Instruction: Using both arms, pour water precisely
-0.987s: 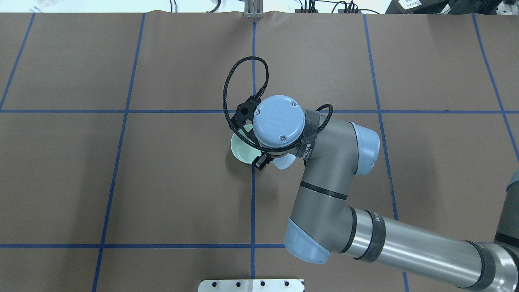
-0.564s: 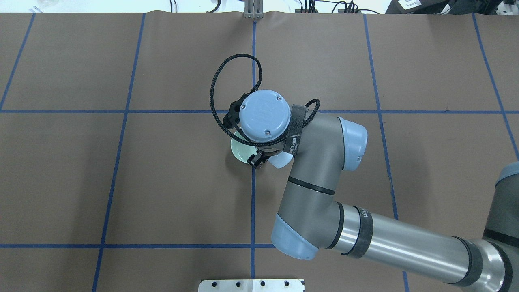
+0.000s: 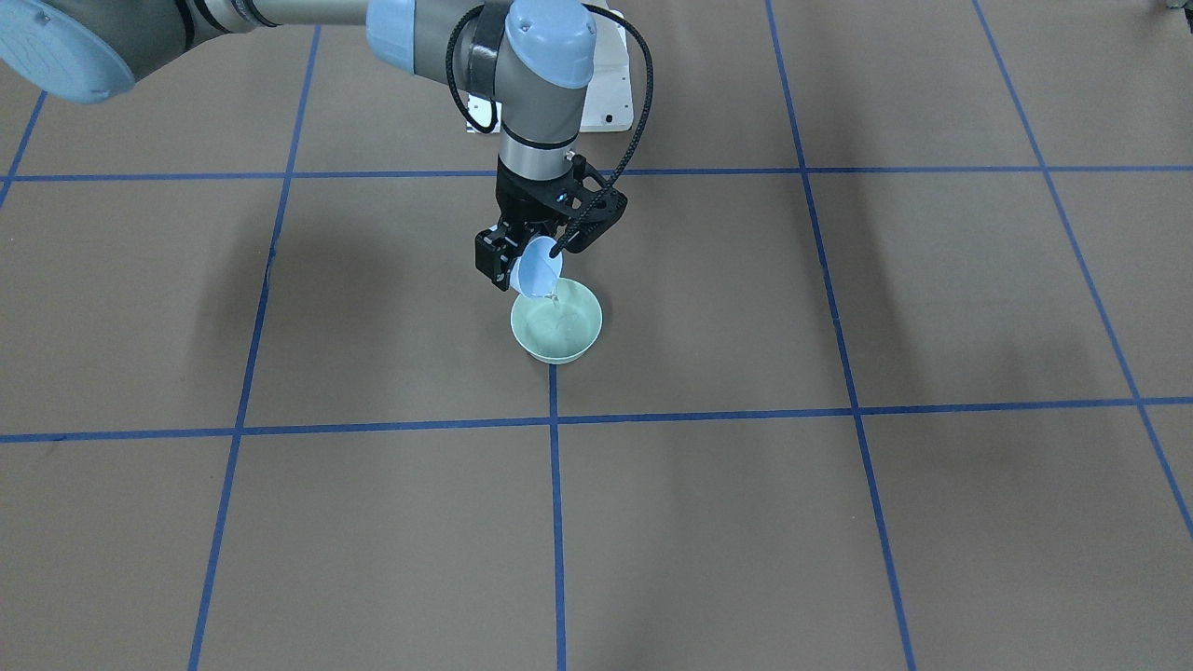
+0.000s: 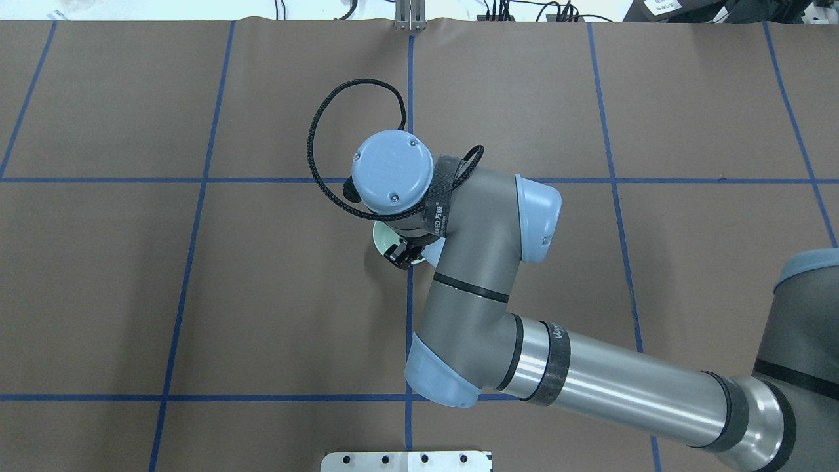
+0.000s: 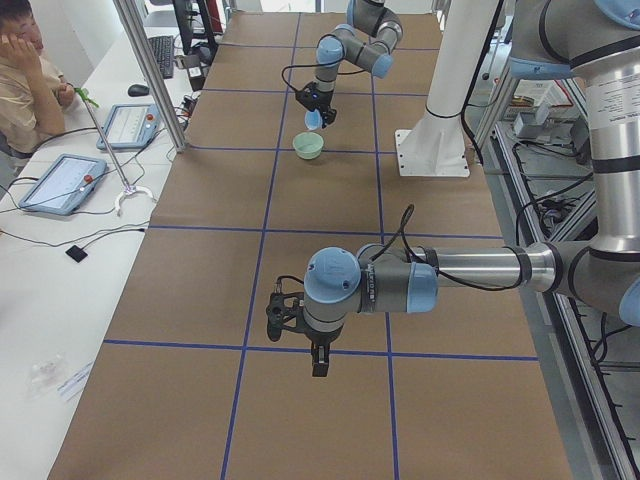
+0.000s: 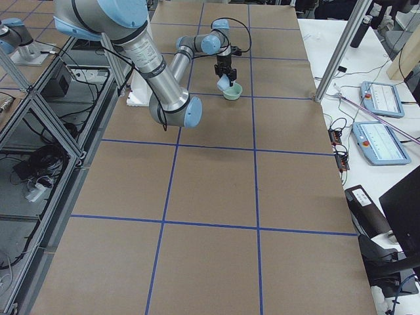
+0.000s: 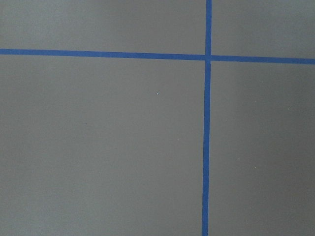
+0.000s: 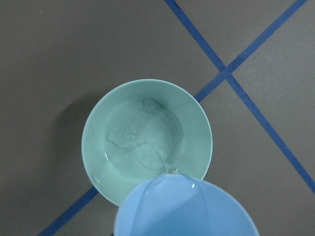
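Note:
My right gripper point(image 3: 533, 264) is shut on a pale blue cup point(image 3: 539, 276) and holds it tilted over a pale green bowl point(image 3: 556, 322) near the table's middle. A thin stream of water runs from the cup's lip into the bowl. The right wrist view shows the cup's rim point(image 8: 187, 209) above the bowl point(image 8: 142, 135), which has water in it. In the overhead view the wrist hides most of the bowl point(image 4: 379, 238). My left gripper point(image 5: 317, 360) shows only in the exterior left view, high over bare table, far from the bowl. I cannot tell whether it is open or shut.
The brown table cover carries a grid of blue tape lines point(image 4: 409, 314). The white pedestal base point(image 4: 406, 460) sits at the robot's edge. An operator point(image 5: 22, 55) sits at a side bench with tablets point(image 5: 60, 182). An aluminium post point(image 5: 150, 75) stands at the far table edge.
The right wrist has moved left in the overhead view, further over the bowl. It now hides more of the bowl and cup.

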